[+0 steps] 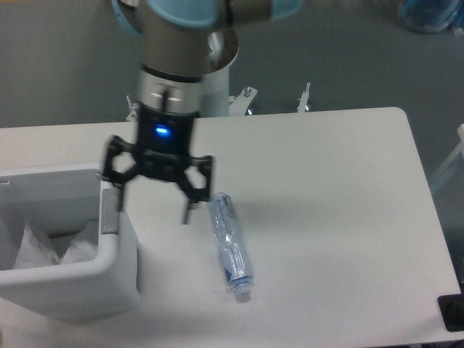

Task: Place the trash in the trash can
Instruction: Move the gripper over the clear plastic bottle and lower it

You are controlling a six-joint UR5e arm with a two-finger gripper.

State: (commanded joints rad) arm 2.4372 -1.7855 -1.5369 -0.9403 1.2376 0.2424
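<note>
A slim clear bluish bottle (230,246) lies on the white table, cap toward the front. The translucent white plastic bag (43,248) lies crumpled inside the trash can (69,286), a pale grey-white bin at the left edge. My gripper (154,208) hangs open and empty above the table, between the bin's right wall and the bottle, its fingers spread wide. One fingertip (188,214) is just left of the bottle's base end.
The arm's base column (210,90) stands behind the table's back edge. A grey tab (109,210) sits on the bin's right rim. A dark object (452,313) shows at the front right corner.
</note>
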